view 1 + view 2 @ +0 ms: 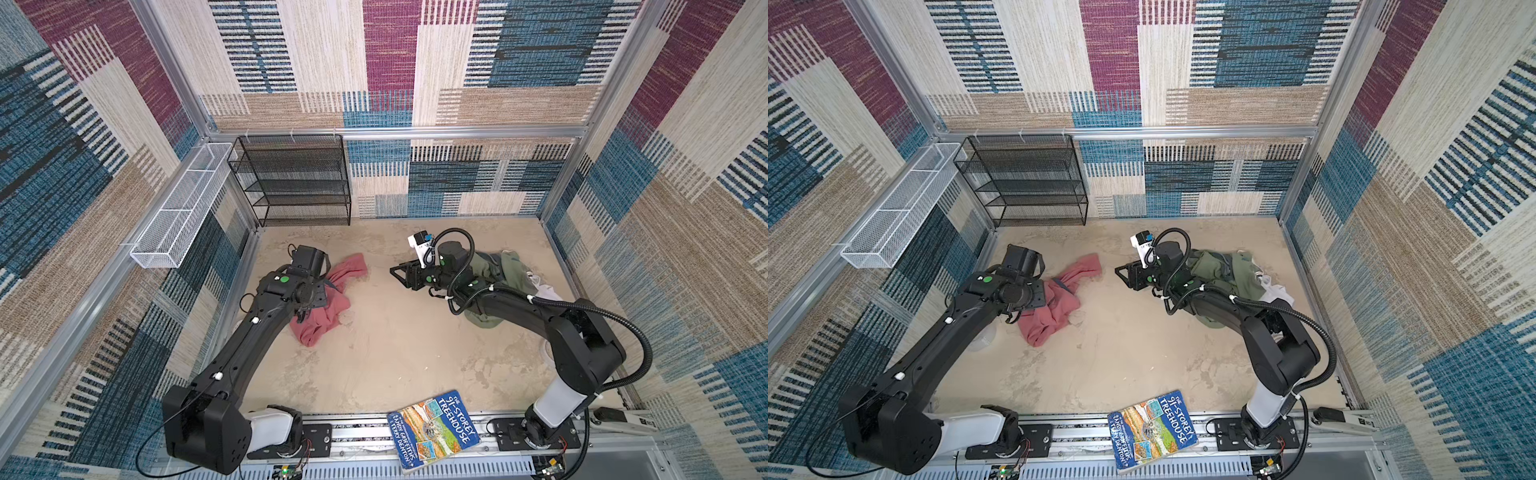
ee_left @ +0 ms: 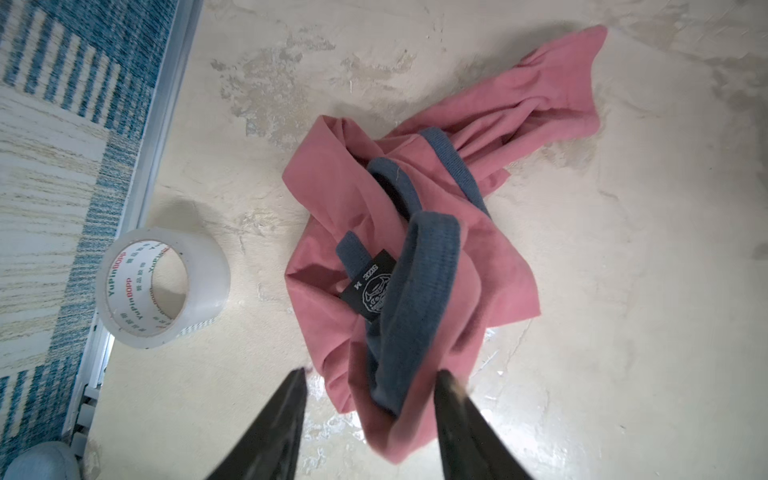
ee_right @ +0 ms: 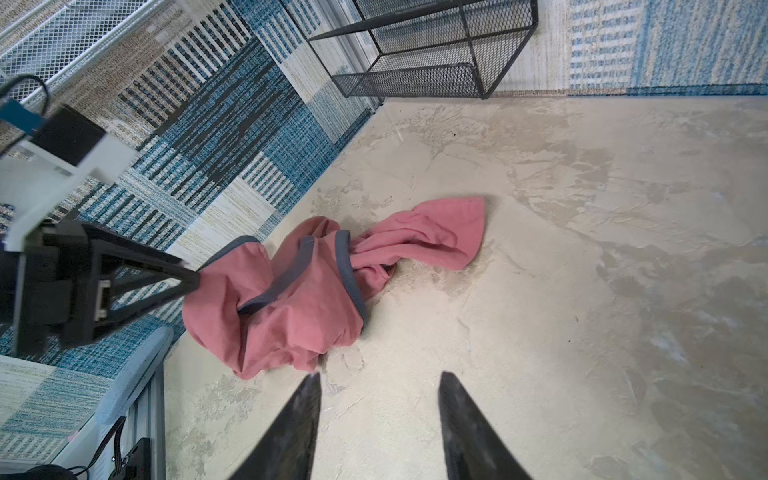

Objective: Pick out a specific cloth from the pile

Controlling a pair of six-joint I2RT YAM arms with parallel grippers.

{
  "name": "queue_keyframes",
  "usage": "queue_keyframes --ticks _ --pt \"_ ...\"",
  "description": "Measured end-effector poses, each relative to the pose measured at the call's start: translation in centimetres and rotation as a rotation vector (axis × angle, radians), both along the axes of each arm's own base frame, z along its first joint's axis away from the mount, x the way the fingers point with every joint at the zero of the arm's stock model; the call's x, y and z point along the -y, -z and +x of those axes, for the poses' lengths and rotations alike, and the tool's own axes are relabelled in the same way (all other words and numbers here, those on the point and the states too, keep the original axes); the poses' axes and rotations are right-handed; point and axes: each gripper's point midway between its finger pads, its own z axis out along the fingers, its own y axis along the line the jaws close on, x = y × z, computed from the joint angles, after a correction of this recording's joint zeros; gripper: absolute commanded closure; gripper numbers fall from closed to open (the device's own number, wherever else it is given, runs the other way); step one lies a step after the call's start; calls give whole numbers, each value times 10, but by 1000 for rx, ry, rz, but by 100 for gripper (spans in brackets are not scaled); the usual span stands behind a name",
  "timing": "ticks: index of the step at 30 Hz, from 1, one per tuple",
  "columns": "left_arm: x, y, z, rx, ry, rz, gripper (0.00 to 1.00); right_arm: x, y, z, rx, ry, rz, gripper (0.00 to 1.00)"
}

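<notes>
A tape roll (image 2: 203, 270) is seen just left of the cloth (image 1: 328, 316), which lies crumpled on the bench (image 1: 395, 340). The left gripper (image 2: 371, 376) is poised directly over the cloth, jaws parted, with a fold between its fingers but nothing clamped. Right of the cloth, the right gripper (image 3: 380, 378) is seen with jaws apart and empty. The pile (image 1: 1214, 268) is found farther right, well apart.

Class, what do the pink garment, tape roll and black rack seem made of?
Pink garment: probably matte cotton knit; soft creases, ribbed trim. Tape roll: glossy clear plastic film; printed core shows through. Black rack: likely painted metal; fine open mesh.
</notes>
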Motion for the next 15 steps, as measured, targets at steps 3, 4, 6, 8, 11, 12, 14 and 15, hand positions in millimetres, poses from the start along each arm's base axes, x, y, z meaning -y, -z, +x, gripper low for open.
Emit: queue_keyframes --ticks 3,4,6,8,11,12,14,15 --pt "11 -19 12 40 22 -15 50 0 1 0 0 -1 -4 51" --pt "18 -23 18 47 37 -19 50 0 1 0 1 0 -5 51" --pt "33 -23 33 44 75 -17 51 1 1 1 7 2 -9 51" --pt "48 -19 50 35 109 -12 51 2 1 2 10 8 -11 51" --pt "75 -9 82 27 163 -32 50 8 -3 3 19 21 -9 51" --pt "83 -5 92 21 182 -42 49 13 -3 3 19 29 -8 50" --pt "97 2 115 18 210 -50 46 25 -3 6 17 57 -5 51" --pt "103 6 129 21 216 -49 45 33 -2 6 9 76 -5 50"
